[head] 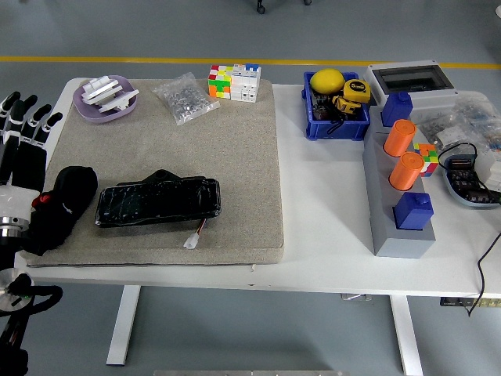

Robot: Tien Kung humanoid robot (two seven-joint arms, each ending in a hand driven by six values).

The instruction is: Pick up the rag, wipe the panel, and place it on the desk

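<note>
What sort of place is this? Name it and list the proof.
Probably a robotics lab or workshop: a white table on a grey floor with a yellow line, a blue parts bin holding a tape measure, and an electrical enclosure.

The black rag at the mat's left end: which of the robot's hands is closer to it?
The left. The left hand is open just left of the black rag, at the table's left edge, holding nothing. The right hand is not in the picture at all.

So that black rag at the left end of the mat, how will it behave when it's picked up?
The black rag lies bunched in soft folds, so it will probably droop and look light. Resting on the rough mat, it may drag rather than slide.
</note>
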